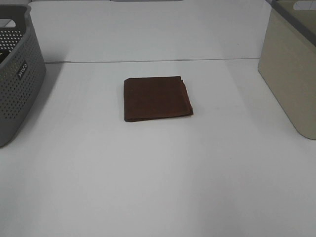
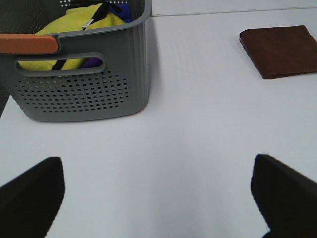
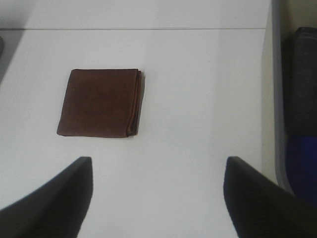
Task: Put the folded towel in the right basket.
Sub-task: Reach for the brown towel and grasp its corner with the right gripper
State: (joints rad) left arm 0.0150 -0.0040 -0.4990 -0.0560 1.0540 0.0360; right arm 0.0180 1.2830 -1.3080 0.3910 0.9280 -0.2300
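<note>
The folded brown towel lies flat in the middle of the white table. It also shows in the left wrist view and in the right wrist view. The right basket is beige and stands at the table's right edge; its rim shows in the right wrist view. My left gripper is open and empty, well short of the towel. My right gripper is open and empty, hanging over the table between towel and basket. Neither arm shows in the exterior view.
A grey perforated basket stands at the left edge; it holds yellow and blue cloth and has an orange handle strip. Dark and blue cloth lies inside the right basket. A table seam runs behind the towel.
</note>
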